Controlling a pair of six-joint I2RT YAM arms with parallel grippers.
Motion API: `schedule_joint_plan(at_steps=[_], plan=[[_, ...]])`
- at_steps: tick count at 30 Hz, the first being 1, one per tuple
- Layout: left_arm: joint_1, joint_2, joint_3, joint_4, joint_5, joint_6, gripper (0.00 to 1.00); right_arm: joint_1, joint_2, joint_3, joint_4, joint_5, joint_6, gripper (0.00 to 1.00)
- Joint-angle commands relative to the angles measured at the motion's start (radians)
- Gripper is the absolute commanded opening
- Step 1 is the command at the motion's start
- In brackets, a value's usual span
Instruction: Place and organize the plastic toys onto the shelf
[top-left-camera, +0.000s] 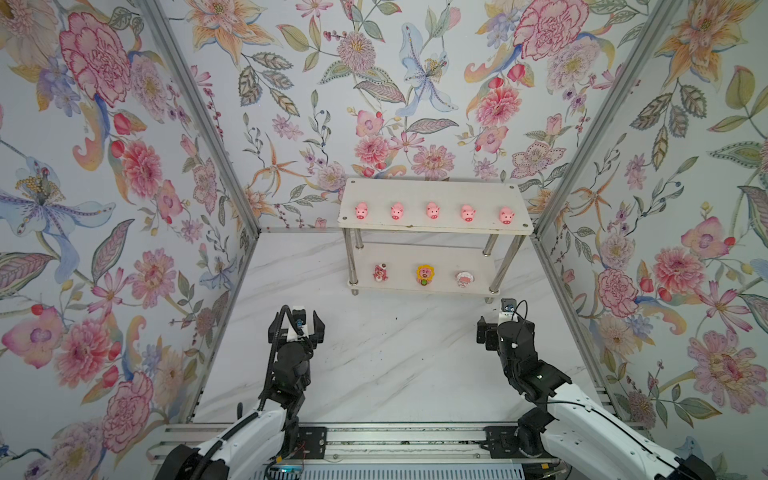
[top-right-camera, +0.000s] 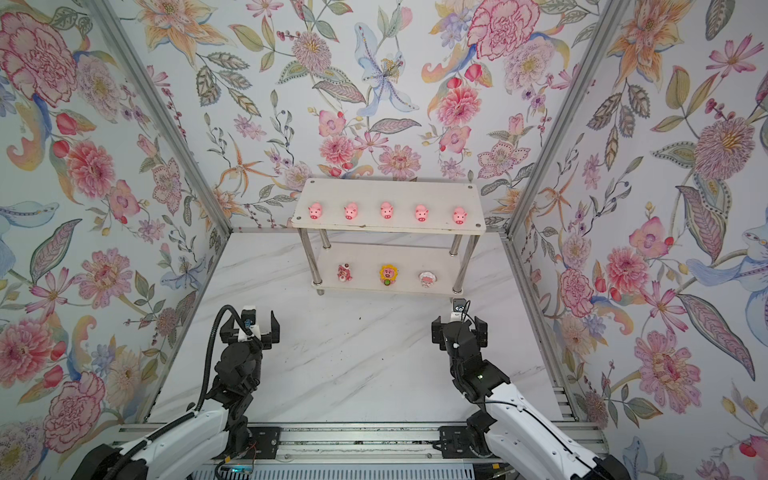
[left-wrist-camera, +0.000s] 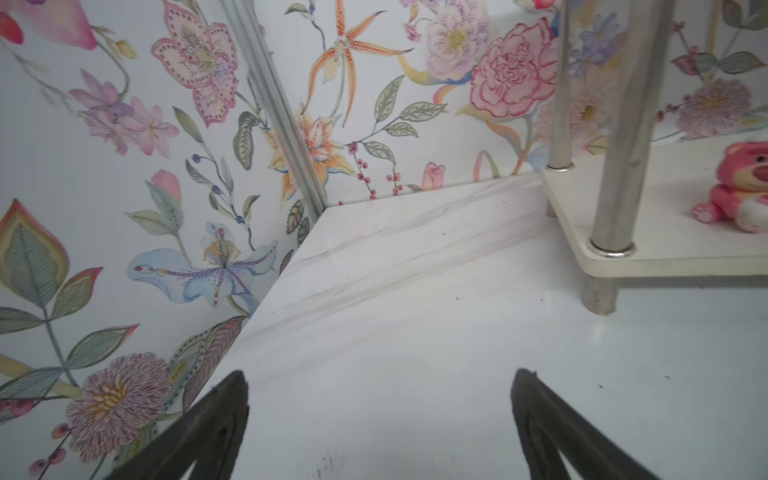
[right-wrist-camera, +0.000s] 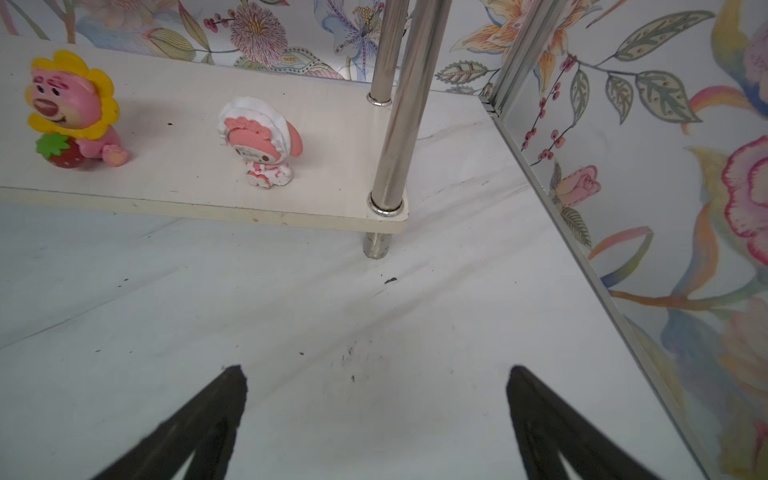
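The white two-tier shelf (top-left-camera: 432, 193) (top-right-camera: 386, 191) stands at the back of the marble table. Several pink pigs (top-left-camera: 432, 210) (top-right-camera: 386, 210) sit in a row on its top tier. On the lower tier (left-wrist-camera: 665, 249) (right-wrist-camera: 324, 174) stand the red-pink bear (top-left-camera: 379, 273) (left-wrist-camera: 739, 187), the yellow-petalled toy (top-left-camera: 425, 274) (right-wrist-camera: 70, 108) and the pink-and-white toy (top-left-camera: 464, 279) (right-wrist-camera: 259, 141). My left gripper (top-left-camera: 296, 324) (top-right-camera: 249, 326) (left-wrist-camera: 380, 374) is open and empty in front of the shelf's left end. My right gripper (top-left-camera: 505, 326) (top-right-camera: 459, 326) (right-wrist-camera: 374, 370) is open and empty before its right end.
Floral walls with aluminium corner posts (top-left-camera: 208, 124) (top-left-camera: 582, 145) close in the table on three sides. One of the shelf's chrome legs (left-wrist-camera: 623, 145) (right-wrist-camera: 399, 124) stands close ahead of the right gripper. A metal rail (top-left-camera: 395, 436) carries both arm bases at the front edge.
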Motion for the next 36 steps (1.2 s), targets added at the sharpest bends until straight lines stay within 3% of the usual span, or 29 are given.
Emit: schedule_joint_plan(at_steps=[1,5,6,10,14,16,17,19,21,23,25,28,30,32,36], plan=[[0.071,0.138,-0.069,0.362,0.057,-0.006,0.99,-0.029,0.133,-0.025,0.315,0.063,-0.191,0.99],[0.174,0.285,-0.034,0.490,0.170,-0.030,0.99,-0.143,0.343,-0.070,0.552,-0.068,-0.142,0.99],[0.207,0.310,-0.024,0.508,0.202,-0.043,0.99,-0.150,0.362,-0.028,0.482,-0.069,-0.117,0.99],[0.307,0.430,-0.007,0.616,0.292,-0.099,1.00,-0.189,0.438,-0.043,0.683,-0.109,-0.142,0.99],[0.338,0.717,0.023,0.863,0.371,-0.121,0.99,-0.244,0.504,-0.039,0.805,-0.155,-0.160,0.99],[0.339,0.621,0.063,0.653,0.387,-0.123,0.99,-0.264,0.546,-0.038,0.880,-0.168,-0.199,0.99],[0.339,0.610,0.076,0.627,0.392,-0.120,0.99,-0.273,0.567,-0.034,0.907,-0.185,-0.224,0.99],[0.340,0.676,0.060,0.742,0.399,-0.114,0.99,-0.301,0.619,-0.060,1.012,-0.251,-0.248,0.99],[0.342,0.676,0.035,0.779,0.382,-0.126,0.99,-0.348,0.689,-0.115,1.211,-0.242,-0.203,0.99],[0.342,0.694,0.028,0.824,0.378,-0.124,0.99,-0.445,0.681,-0.165,1.224,-0.413,-0.122,0.99],[0.342,0.685,0.025,0.808,0.372,-0.125,0.99,-0.467,0.765,-0.193,1.403,-0.399,-0.103,0.99],[0.342,0.694,0.012,0.847,0.362,-0.127,0.99,-0.452,0.703,-0.174,1.269,-0.336,-0.083,0.99],[0.342,0.697,0.001,0.864,0.353,-0.131,0.99,-0.416,0.736,-0.145,1.273,-0.277,-0.119,0.99],[0.343,0.700,0.000,0.870,0.352,-0.132,0.99,-0.374,0.734,-0.075,1.146,-0.236,-0.156,0.99],[0.342,0.700,0.000,0.869,0.351,-0.133,0.99,-0.425,0.722,-0.050,1.071,-0.296,-0.108,0.99]])
